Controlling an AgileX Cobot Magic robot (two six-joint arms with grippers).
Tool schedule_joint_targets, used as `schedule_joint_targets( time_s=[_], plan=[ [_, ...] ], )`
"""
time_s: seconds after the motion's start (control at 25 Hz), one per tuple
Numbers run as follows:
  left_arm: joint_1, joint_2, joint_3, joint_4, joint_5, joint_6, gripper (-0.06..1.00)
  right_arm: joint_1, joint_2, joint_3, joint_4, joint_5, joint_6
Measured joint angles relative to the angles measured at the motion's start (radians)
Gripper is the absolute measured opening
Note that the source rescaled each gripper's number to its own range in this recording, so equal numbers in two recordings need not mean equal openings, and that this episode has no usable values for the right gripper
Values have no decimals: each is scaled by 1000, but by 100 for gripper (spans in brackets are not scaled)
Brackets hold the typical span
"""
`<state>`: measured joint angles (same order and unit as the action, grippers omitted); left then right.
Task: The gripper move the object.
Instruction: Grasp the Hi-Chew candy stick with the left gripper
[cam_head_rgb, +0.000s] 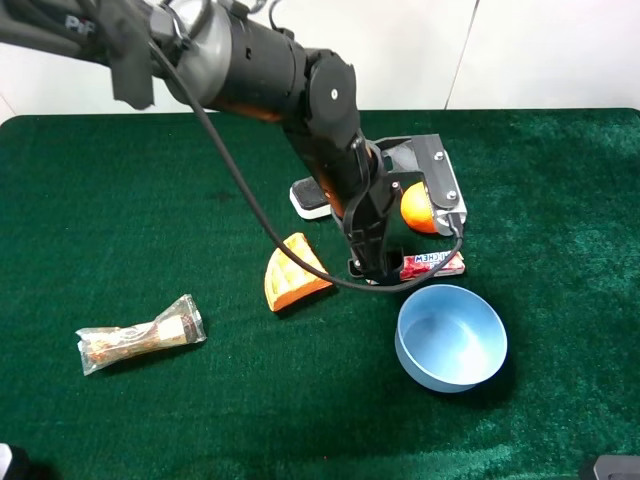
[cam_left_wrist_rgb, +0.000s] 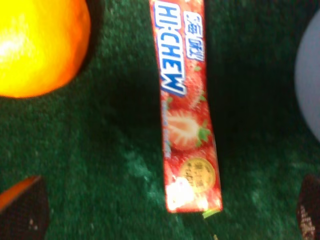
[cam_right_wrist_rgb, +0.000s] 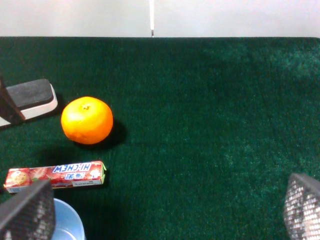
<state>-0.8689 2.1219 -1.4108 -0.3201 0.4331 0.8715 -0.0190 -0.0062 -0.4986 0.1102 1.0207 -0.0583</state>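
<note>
Left gripper (cam_head_rgb: 372, 268) low over the Hi-Chew strawberry pack (cam_left_wrist_rgb: 185, 110), jaws wide apart, straddling its width near one end. Pack lies flat just behind the blue bowl (cam_head_rgb: 452, 336), mandarin (cam_head_rgb: 418, 208) farther behind. Risks: off-centre pinch lets pack swing or slip; a finger clips bowl rim or nudges mandarin. Right gripper (cam_right_wrist_rgb: 165, 209) spread, empty.

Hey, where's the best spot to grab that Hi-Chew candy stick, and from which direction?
Pinch the Hi-Chew stick at mid-length, across its narrow width, coming straight down: it lies flat on the green cloth, long sides free, with the orange and blue bowl off to either side.
</note>
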Motion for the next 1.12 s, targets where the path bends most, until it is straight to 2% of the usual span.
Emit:
schedule_joint_targets(
  time_s=[0.68,1.0,1.12],
  plan=[
    [-35,110,-1,-13,-124,-20,100,0,0,0,0,0,0],
    [-38,117,-1,-13,-135,-27,97,0,0,0,0,0,0],
    [-38,117,-1,-13,-135,-27,93,0,0,0,0,0,0]
  ],
)
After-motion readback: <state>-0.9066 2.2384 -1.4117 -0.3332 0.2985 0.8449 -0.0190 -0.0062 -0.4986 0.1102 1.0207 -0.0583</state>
